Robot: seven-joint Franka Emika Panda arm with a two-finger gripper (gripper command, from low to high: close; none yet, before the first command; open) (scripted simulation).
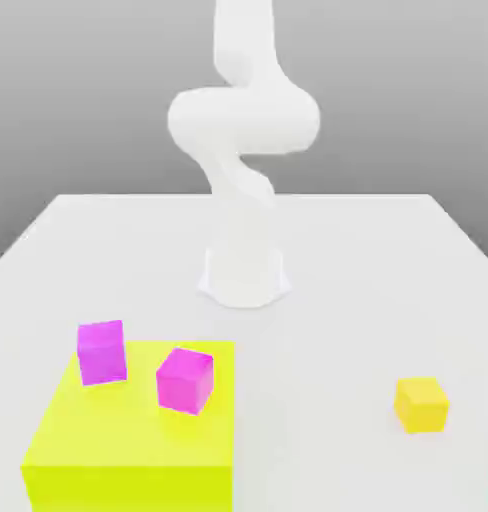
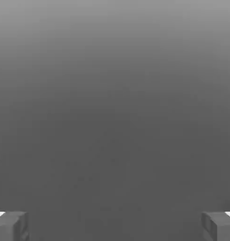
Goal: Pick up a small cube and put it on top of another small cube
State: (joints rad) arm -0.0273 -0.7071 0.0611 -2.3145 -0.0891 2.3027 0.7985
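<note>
- Two magenta cubes, one (image 1: pixel 101 351) and the other (image 1: pixel 185 378), sit on top of one big lime-yellow block (image 1: pixel 128 440) at the exterior view's left.
- One small yellow-orange cube (image 1: pixel 421 404) rests alone on the white table (image 1: pixel 368 260), well apart at the exterior view's right.
- From the hand view, the gripper (image 2: pixel 115 226) stands wide open with nothing between its fingers (image 2: pixel 13 226), over plain grey.

Gripper (image 2: pixel 115 226) fingertips (image 2: pixel 11 226) wide apart, nothing btwn, plain grey.

Sim render: plain white table (image 1: pixel 388 260), grey void bkgd, flat-coloured blocks (image 1: pixel 128 440).
</note>
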